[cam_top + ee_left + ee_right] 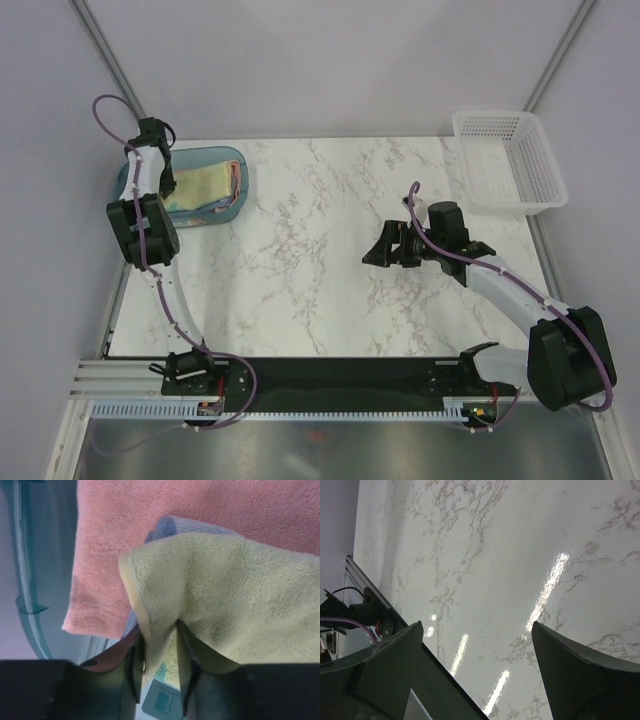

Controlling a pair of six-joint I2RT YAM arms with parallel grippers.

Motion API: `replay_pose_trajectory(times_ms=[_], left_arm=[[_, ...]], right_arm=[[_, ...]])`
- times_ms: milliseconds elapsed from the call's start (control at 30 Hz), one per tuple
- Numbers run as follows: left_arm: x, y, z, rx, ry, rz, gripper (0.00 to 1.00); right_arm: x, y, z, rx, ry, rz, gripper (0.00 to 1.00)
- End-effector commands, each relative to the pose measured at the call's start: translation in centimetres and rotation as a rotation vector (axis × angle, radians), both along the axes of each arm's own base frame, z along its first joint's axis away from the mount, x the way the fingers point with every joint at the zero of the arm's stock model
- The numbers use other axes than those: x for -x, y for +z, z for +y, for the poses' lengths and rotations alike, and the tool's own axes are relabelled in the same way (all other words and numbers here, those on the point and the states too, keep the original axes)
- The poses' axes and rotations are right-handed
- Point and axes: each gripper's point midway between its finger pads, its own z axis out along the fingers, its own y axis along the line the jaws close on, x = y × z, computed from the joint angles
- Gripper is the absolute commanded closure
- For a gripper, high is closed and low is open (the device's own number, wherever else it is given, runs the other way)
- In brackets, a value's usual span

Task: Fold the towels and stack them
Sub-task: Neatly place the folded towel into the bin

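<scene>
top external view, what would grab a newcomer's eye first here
The towels in the teal tray at the far left draw the eye first. There the left gripper is partly open around a fold of the pale yellow towel, which lies over the light blue towel and the salmon-pink towel. The right gripper hangs open over the bare marble table, and a white mesh basket sits at the far right corner.

Far-left corner of worktop point(300, 270): tray point(237, 168) w/ towels point(205, 187) stacked in it. Far-right corner: basket point(520, 205). left gripper point(159, 630) over tray's left side, partly open around top towel point(240, 595) edge. right gripper point(385, 250) above worktop, right of centre.
</scene>
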Motion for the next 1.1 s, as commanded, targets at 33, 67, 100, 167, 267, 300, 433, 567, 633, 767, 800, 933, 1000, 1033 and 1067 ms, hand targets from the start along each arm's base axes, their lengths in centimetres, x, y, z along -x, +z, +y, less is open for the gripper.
replay_pose_trajectory(times_ms=[33,67,100,167,267,300,433,567,633,767,800,933,1000,1033,1067], left_arm=[[-1.0,0.4,0.5,-0.014,0.01,-0.033,0.52],[-1.4,1.4,0.1,-0.018,0.002,-0.054,0.48],[-1.6,1.9,-0.2,-0.018,-0.005,-0.067,0.46],[-2.1,3.8,-1.6,-0.044,-0.028,-0.097,0.43],[-2.6,6.1,-3.0,-0.095,-0.014,-0.142,0.3],[-2.6,7.5,-3.4,-0.096,-0.01,-0.173,0.27],[-2.7,9.6,-5.6,0.001,-0.026,-0.256,0.0],[-2.2,9.5,-8.5,0.113,-0.089,-0.267,0.0],[-2.0,9.6,-10.2,0.159,-0.145,-0.271,0.0],[-1.7,8.8,-13.1,0.249,-0.218,-0.269,0.0],[-1.6,8.6,-13.4,0.264,-0.225,-0.27,0.0],[-1.2,6.3,-11.3,0.173,-0.156,-0.222,0.03],[-1.2,4.7,-9.6,0.151,-0.12,-0.19,0.33],[-0.9,4.2,-8.5,0.121,-0.079,-0.18,0.74],[-0.8,3.8,-7.5,0.116,-0.056,-0.177,0.8]], right_arm=[[-1.1,1.5,0.2,-0.004,0.01,-0.066,0.02],[-1.2,1.5,0.2,-0.001,0.007,-0.069,0.02],[-1.3,1.5,0.1,-0.001,0.005,-0.067,0.02],[-1.4,1.4,0.2,0.003,0.004,-0.068,0.02],[-1.6,1.4,-0.3,0.024,-0.019,-0.082,0.02],[-1.7,1.5,-0.5,0.029,-0.026,-0.087,0.02],[-2.0,2.9,-0.9,0.026,-0.059,-0.127,0.02],[-2.2,4.2,-0.9,0.003,-0.094,-0.138,0.02],[-2.4,4.7,-0.9,-0.002,-0.108,-0.143,0.02],[-2.6,7.0,-0.8,-0.025,-0.119,-0.166,0.02],[-2.7,7.8,-0.8,-0.032,-0.122,-0.179,0.02],[-2.5,8.5,-1.2,-0.03,-0.144,-0.181,0.02],[-2.6,8.9,-1.1,-0.036,-0.143,-0.184,0.02],[-2.6,9.1,-1.1,-0.036,-0.143,-0.186,0.02],[-2.7,9.4,-1.1,-0.035,-0.145,-0.192,0.02]])
